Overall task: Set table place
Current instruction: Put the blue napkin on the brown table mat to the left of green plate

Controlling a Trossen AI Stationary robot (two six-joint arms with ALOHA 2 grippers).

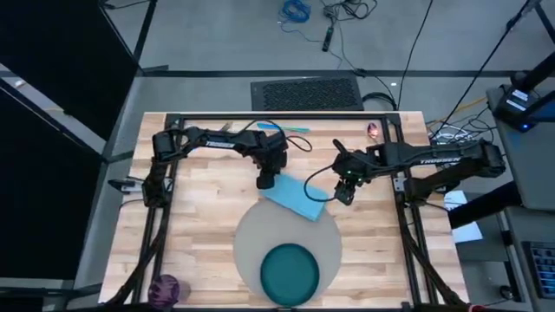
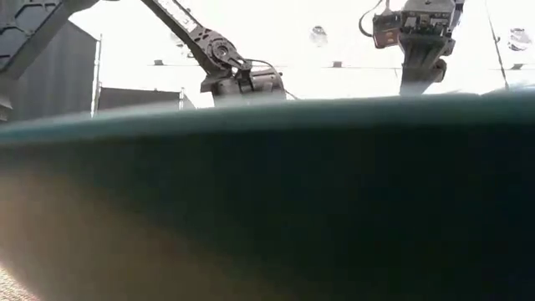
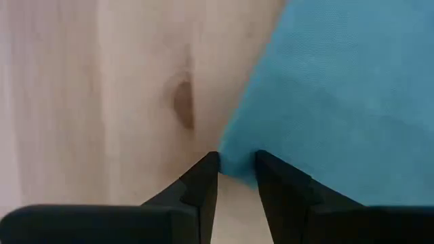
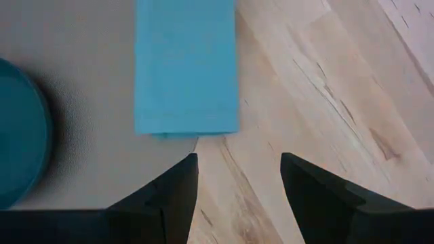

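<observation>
Blue napkin point(image 1: 295, 199) diagonal, left end effector point(image 1: 265, 183) pinching corner.

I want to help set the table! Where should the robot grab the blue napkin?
Best by a corner or thin edge: the napkin lies flat, partly on the grey mat. The left gripper pinches its far corner from above. The right gripper, open, hovers at the end nearest it.

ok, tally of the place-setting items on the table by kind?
Grey mat: 1
Teal plate: 1
Blue napkin: 1
Purple cup: 1
Blue-handled cutlery: count unclear, partly behind the left arm
Total: 4 plus the cutlery
</observation>
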